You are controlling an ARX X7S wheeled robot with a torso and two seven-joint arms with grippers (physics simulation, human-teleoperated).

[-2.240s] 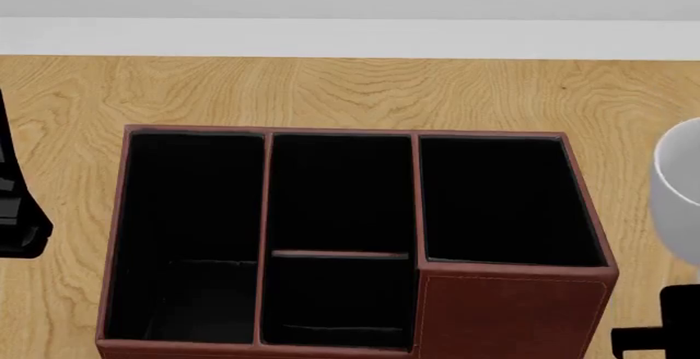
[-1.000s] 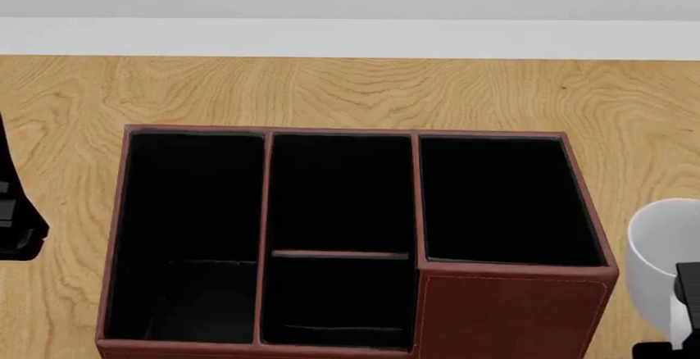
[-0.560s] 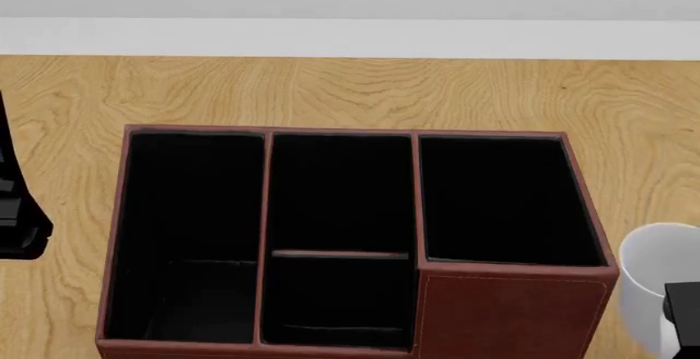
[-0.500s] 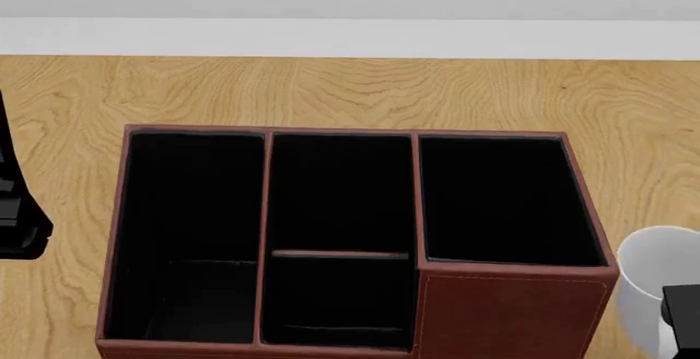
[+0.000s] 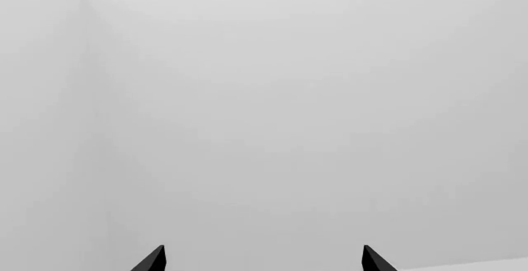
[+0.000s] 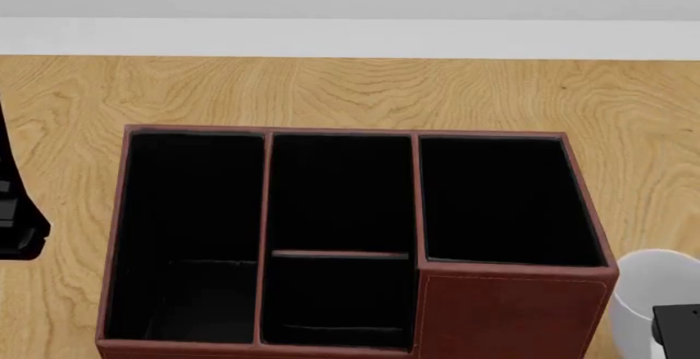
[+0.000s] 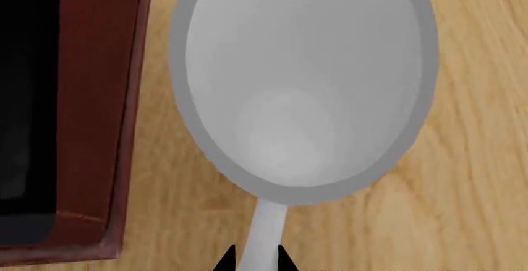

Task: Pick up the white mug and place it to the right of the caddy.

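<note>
1. At the table's right side, by the caddy's near right corner, the right gripper (image 7: 252,260) is clamped on the mug (image 7: 301,91) by its handle, a dark fingertip on each side of the white loop.
2. The mug is held upright just above the table beside the caddy (image 6: 350,240), to its right; a narrow strip of wood shows between them in the right wrist view. Its bowl holds nothing.
3. In the head view only the mug's rim and upper wall (image 6: 652,293) show at the lower right corner, with the black gripper body partly over them.
4. The caddy sits mid-table (image 6: 328,88), square to the edges. Its black-lined compartments, a long one at the left, two in the middle split by a low divider, and one at the far right, all hold nothing. A solid brown panel fills its near right corner.
5. The left gripper (image 5: 262,260) is spread wide apart and grips nothing; its two tips point at a plain pale wall. The left arm (image 6: 16,211) shows at the table's left edge.
</note>
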